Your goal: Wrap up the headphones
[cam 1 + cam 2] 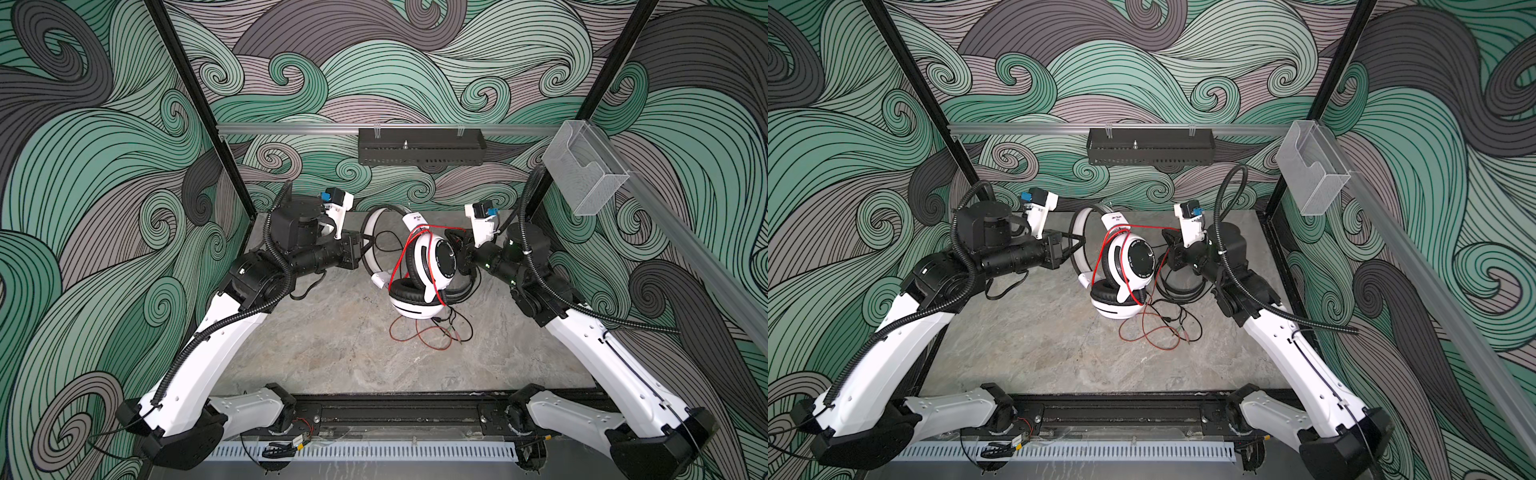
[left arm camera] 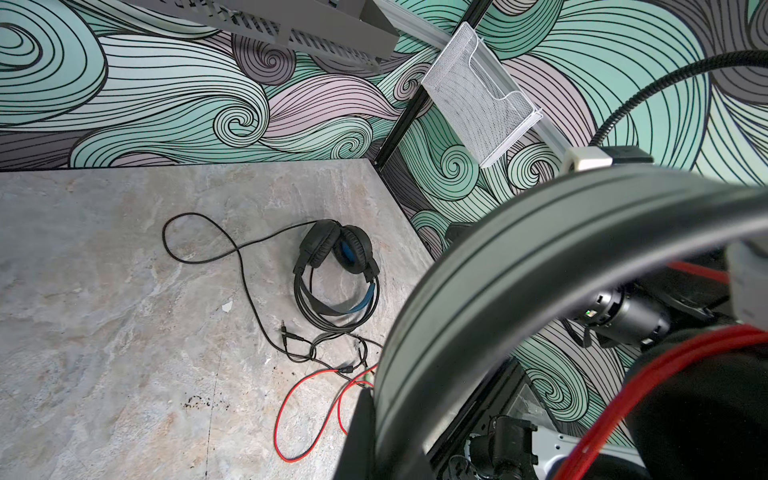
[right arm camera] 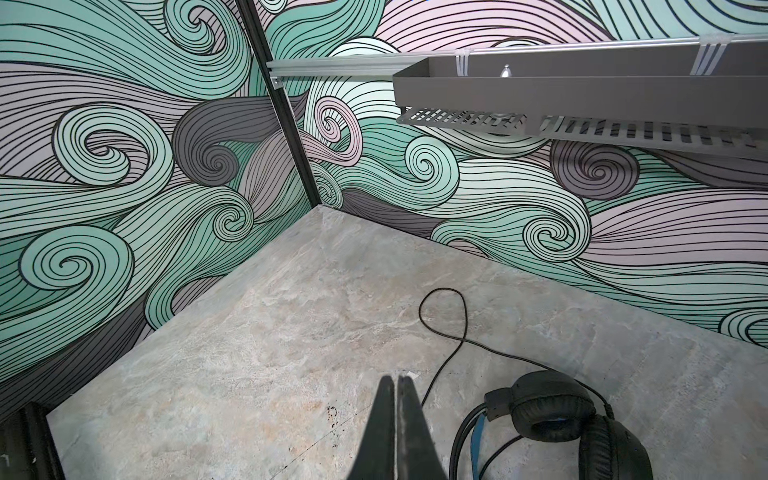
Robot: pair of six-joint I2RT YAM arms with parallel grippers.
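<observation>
Top views both show the white over-ear headphones, with black-centred round cups, at the centre of the frame. The cups hang above the grey marbled table and the headband arches up to the left. The left gripper has its fingers clamped on that headband. In the left wrist view the band fills the lower right as a wide dark arc.

The thin red cable loops over the cups and trails onto the table below them. One strand runs across towards the right gripper. In the right wrist view its fingers are pressed flat together. Whether they pinch the strand cannot be told.

Black over-ear headphones with blue accents lie folded on the table just right of the white pair, with their black cable curling away in a loop.

At upper centre a black slotted metal tray hangs on the back rail, with a small silver stud standing inside. At upper right a see-through wall pocket hangs on the side rail; only wallpaper shows through it.
</observation>
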